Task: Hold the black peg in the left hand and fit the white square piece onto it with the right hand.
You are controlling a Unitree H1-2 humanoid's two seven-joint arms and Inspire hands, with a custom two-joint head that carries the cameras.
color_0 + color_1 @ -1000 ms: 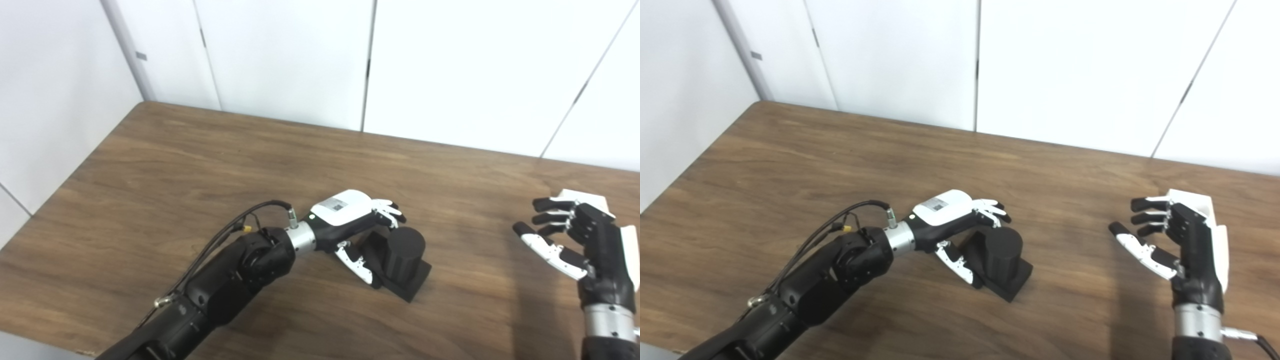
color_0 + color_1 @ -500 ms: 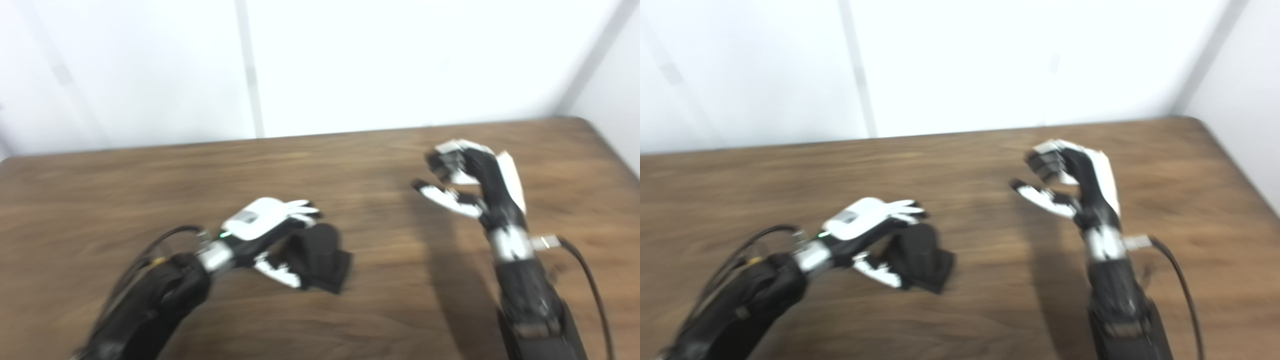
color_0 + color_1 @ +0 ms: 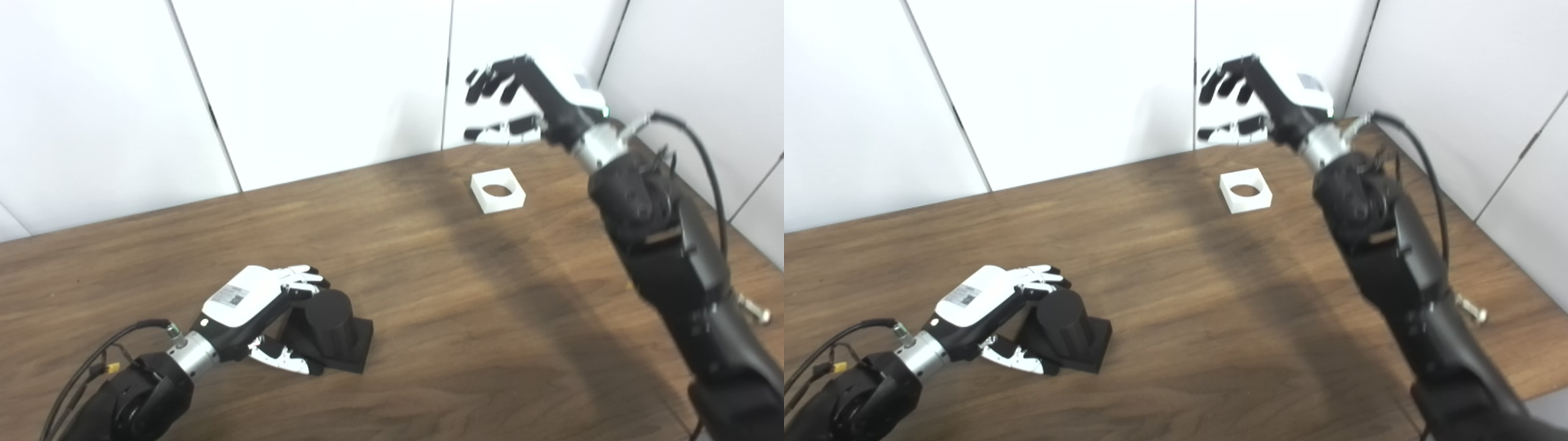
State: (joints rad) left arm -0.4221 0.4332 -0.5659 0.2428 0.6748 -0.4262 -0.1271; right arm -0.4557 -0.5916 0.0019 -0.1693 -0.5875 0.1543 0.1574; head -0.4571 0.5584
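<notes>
Right hand (image 3: pixel 527 101) spread wide, empty, above white square piece (image 3: pixel 498 190), far right. Lower straight, pinch outer edges. Left hand (image 3: pixel 260 315) fingers curled around black peg (image 3: pixel 327 321), near left.

Left arm enters low at the near left and reaches toward the black peg (image 3: pixel 327 318), forearm close over the surface, cables trailing from its wrist. Left hand (image 3: pixel 257 306) is palm-down at the peg's left side: fingers curled across the peg's upper rim, thumb lying along the base's near edge. Contact appears made, but a firm grip cannot be confirmed. Right arm enters at the near right and extends steeply up and away, far beyond and to the right of the peg. Right hand (image 3: pixel 527 101) is raised in the air, fingers spread apart, thumb separated below them, holding nothing. A cable loops from its wrist.
</notes>
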